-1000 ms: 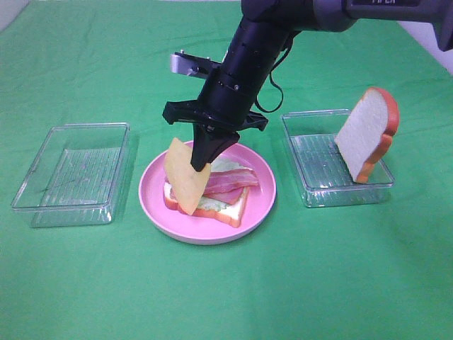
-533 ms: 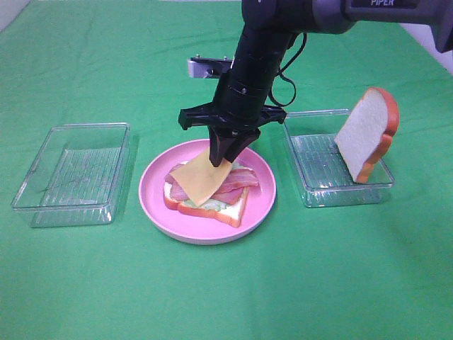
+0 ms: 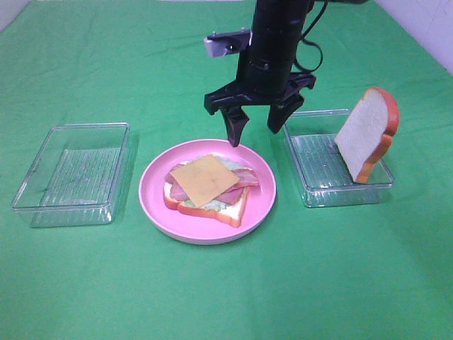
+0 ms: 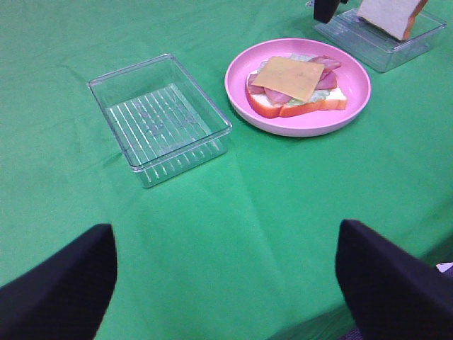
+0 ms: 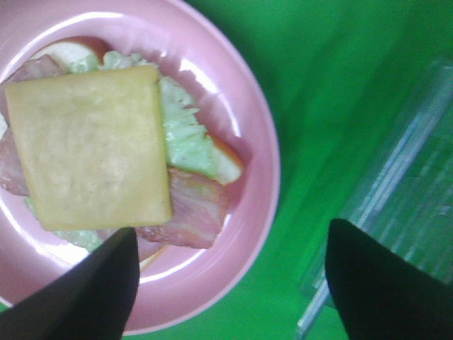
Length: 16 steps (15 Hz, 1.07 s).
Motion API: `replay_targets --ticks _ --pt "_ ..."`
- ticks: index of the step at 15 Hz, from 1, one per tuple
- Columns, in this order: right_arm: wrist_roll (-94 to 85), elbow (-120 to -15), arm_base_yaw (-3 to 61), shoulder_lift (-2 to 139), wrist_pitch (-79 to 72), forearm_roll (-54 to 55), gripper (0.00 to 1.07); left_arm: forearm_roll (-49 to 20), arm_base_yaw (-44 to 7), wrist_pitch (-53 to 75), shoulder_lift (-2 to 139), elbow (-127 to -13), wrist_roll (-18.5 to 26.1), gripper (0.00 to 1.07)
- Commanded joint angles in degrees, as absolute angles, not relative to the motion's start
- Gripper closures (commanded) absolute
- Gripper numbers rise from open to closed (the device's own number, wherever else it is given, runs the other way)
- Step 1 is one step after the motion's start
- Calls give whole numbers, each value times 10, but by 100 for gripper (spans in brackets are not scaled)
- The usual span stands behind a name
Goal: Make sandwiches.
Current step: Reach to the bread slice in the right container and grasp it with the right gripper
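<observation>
Yellow cheese square [image 3: 206, 179] tops the open sandwich [image 3: 209, 191] on the round pink plate [image 3: 152, 191]; right hand [image 3: 255, 129], released, hovers at its 1 o'clock; left hand [image 4: 226, 283] released.

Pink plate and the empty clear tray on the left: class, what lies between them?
Nothing but bare green cloth lies between the pink plate and the empty tray; the exterior high and left wrist views both show it.

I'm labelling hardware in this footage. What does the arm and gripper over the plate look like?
The right arm is glossy black and cylindrical, with a black cable looping beside it and a small silver-grey box on its side. The right gripper is black, two tapered pointed fingers on a flat crossbar. The left gripper shows only two black finger tips.
</observation>
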<state>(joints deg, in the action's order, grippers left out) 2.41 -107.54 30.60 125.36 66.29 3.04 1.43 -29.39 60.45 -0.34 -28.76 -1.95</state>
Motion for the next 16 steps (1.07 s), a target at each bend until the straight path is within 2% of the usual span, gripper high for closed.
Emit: replay_targets --ticks 1,5,9,16 --pt "45 -1078 265 1191 685 -6 38 11 -295 599 -15 -286 -18 26" --pt "66 -1078 181 1143 706 -6 33 11 -295 599 -15 -286 -18 26" --pt "67 -1077 96 1158 739 0 31 11 -295 599 -15 -286 -18 26" --pt "54 -1077 78 1228 739 7 31 11 -295 599 -15 -286 -18 26"
